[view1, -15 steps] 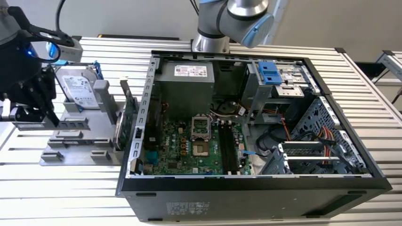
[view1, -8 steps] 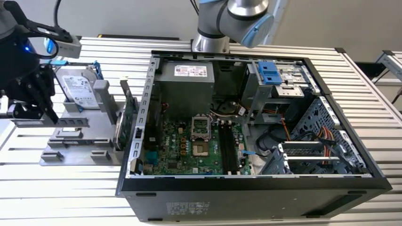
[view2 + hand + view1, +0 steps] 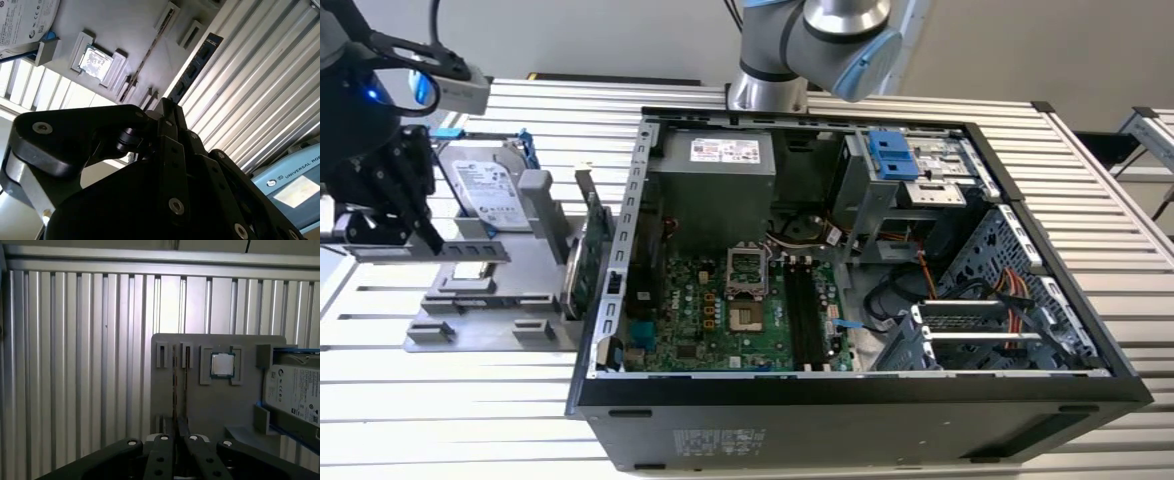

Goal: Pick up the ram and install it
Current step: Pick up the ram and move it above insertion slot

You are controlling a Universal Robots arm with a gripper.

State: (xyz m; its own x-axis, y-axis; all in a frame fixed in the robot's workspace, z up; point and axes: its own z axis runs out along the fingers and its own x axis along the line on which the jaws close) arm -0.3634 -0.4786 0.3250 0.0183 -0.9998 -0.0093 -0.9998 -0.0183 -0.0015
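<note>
The ram (image 3: 194,67) is a thin dark stick with a row of chips, and it reaches out from my fingertips above the grey holder (image 3: 125,30). In the first wrist view it is edge-on, a thin line (image 3: 181,424) rising from between the fingers. My gripper (image 3: 167,106) (image 3: 178,436) is shut on it. In the exterior view the black gripper (image 3: 424,230) hangs at the far left, raised over the grey holder (image 3: 480,335). The ram itself shows there as a long, level stick at the fingertips.
An open computer case (image 3: 854,392) fills the exterior view's centre and right, with a green motherboard (image 3: 720,310) and long dark slots (image 3: 807,310) inside. The holder carries a silver hard drive (image 3: 487,190) (image 3: 295,390) and a square chip (image 3: 222,364). A green card (image 3: 594,250) stands by the case wall.
</note>
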